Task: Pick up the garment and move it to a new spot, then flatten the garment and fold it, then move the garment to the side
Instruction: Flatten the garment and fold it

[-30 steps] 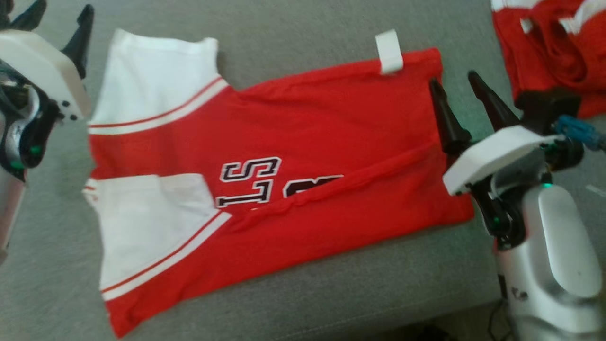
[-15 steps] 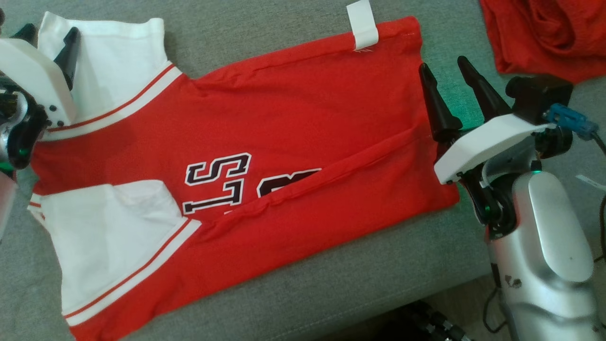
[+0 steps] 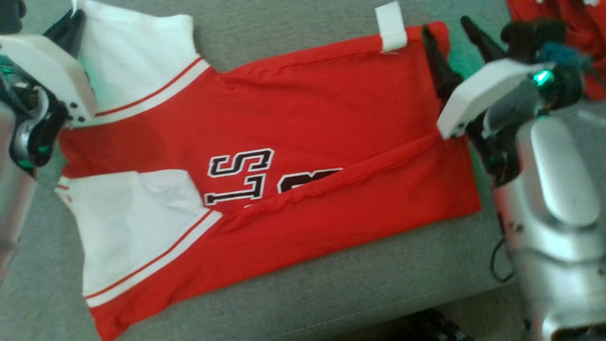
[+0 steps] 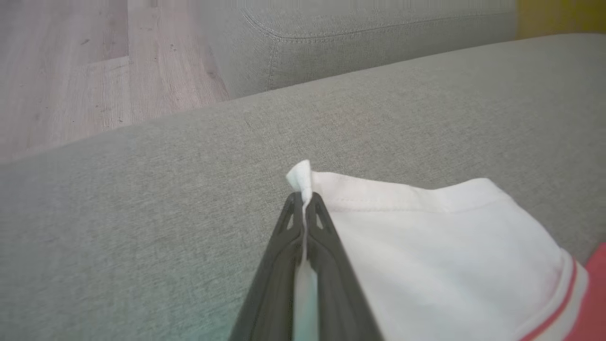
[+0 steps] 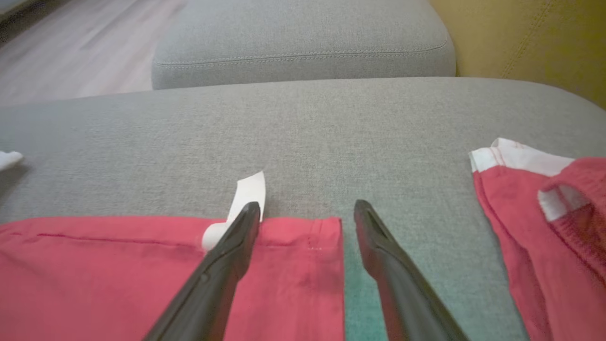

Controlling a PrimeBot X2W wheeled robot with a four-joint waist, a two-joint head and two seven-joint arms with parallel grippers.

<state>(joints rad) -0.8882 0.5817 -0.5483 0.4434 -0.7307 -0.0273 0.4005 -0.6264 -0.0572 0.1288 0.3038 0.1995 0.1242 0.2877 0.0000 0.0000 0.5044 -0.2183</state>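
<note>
The garment (image 3: 307, 118), a red jersey with white sleeves and black lettering, lies spread on the grey couch cushion (image 3: 331, 293). My left gripper (image 3: 71, 21) is at the top left and is shut on the corner of the far white sleeve (image 4: 426, 237). In the left wrist view a small fold of white cloth pokes out above the left gripper (image 4: 303, 203). At the jersey's far right corner my right gripper (image 3: 447, 26) is open. The red hem (image 5: 118, 274) lies under one finger of the right gripper (image 5: 307, 206), beside a white tag (image 5: 248, 189), and bare cushion under the other.
A second heap of red and white cloth (image 5: 544, 237) lies right of the right gripper, at the head view's top right (image 3: 592, 71). Beyond the cushion are another grey cushion (image 5: 303, 42), a yellow backrest (image 5: 521, 38) and wooden floor (image 4: 71, 71). The cushion's front edge runs low in the head view.
The left gripper has shut on the sleeve corner. The right gripper has moved forward to straddle the hem's far corner. The head camera has shifted.
</note>
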